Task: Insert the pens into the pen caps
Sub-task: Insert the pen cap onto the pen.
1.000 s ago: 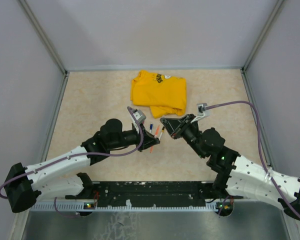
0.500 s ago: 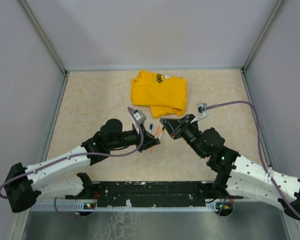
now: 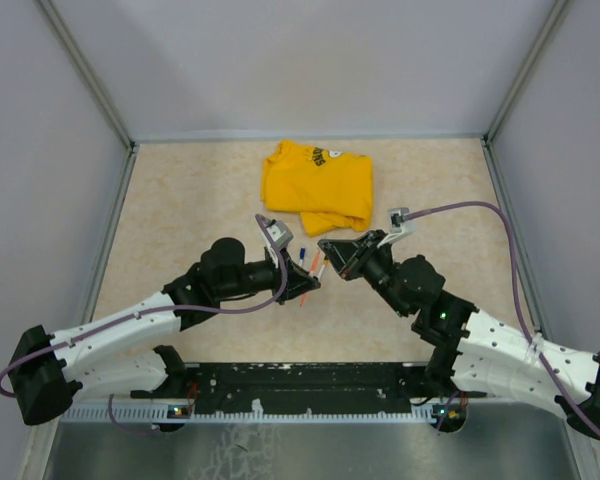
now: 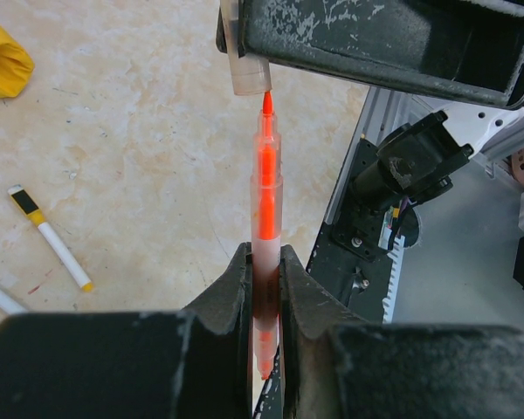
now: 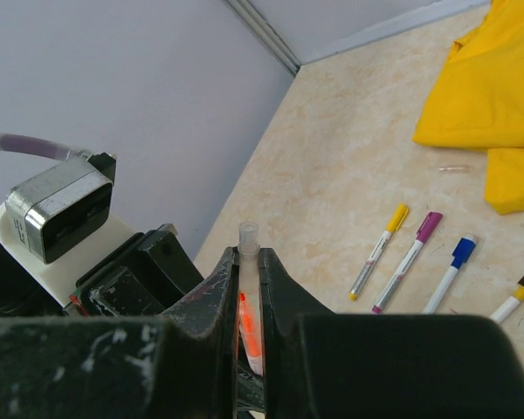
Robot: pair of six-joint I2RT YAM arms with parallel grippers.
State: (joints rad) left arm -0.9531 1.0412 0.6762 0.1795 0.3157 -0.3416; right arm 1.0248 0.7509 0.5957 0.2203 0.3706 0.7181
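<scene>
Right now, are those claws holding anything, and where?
The left gripper pinches the orange pen by its rear half; the right gripper, a clear cap by its sides.

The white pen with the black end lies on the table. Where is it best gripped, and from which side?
Probably take the white pen at the middle of its barrel, from straight above, fingers across it. It lies flat on the table with bare surface on both long sides, and its yellow tip stays free for a cap.
</scene>
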